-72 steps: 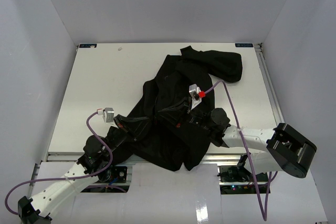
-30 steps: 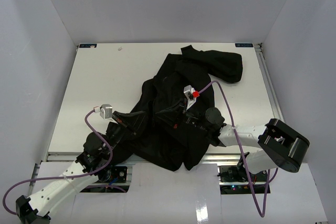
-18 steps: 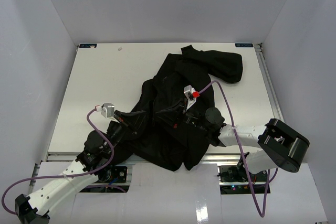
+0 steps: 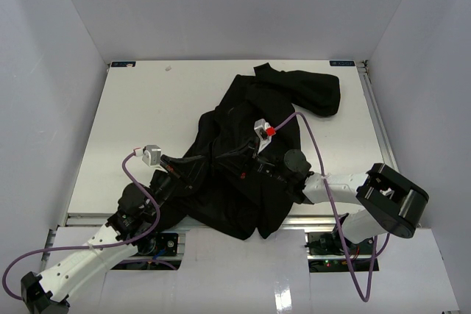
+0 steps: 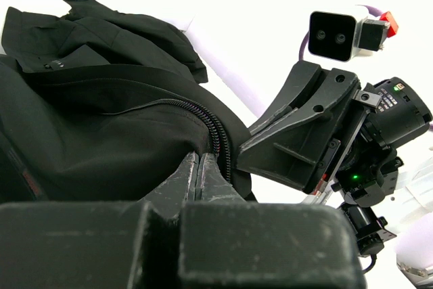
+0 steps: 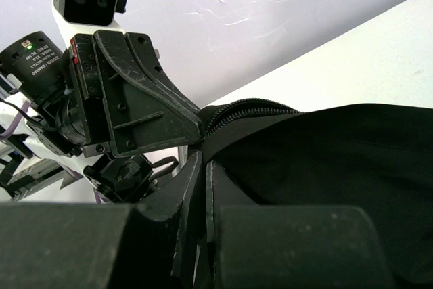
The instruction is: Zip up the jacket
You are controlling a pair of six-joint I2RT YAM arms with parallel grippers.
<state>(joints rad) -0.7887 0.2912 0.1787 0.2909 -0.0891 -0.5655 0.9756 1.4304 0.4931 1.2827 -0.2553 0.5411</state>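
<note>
The black jacket point(image 4: 243, 200) lies crumpled on the white table point(image 4: 140, 115), with one sleeve point(image 4: 316, 90) thrown to the far right. My left gripper point(image 4: 203, 157) is shut on a fold of the jacket beside the zipper teeth point(image 5: 218, 137), as the left wrist view point(image 5: 199, 158) shows. My right gripper point(image 4: 232, 158) is shut on the jacket edge just under the zipper point(image 6: 252, 107) in its own view point(image 6: 204, 162). The two grippers face each other almost tip to tip, with a short stretch of zipper seam raised between them.
White walls enclose the table on three sides. Purple cables point(image 4: 316, 145) loop over the jacket's right side and beside the left arm point(image 4: 126, 174). The jacket's hem hangs over the table's near edge point(image 4: 243, 229) between the arm bases.
My right arm has shifted a little to the left and toward the far side, but its gripper has barely moved and still holds the jacket. The left gripper has barely moved.
</note>
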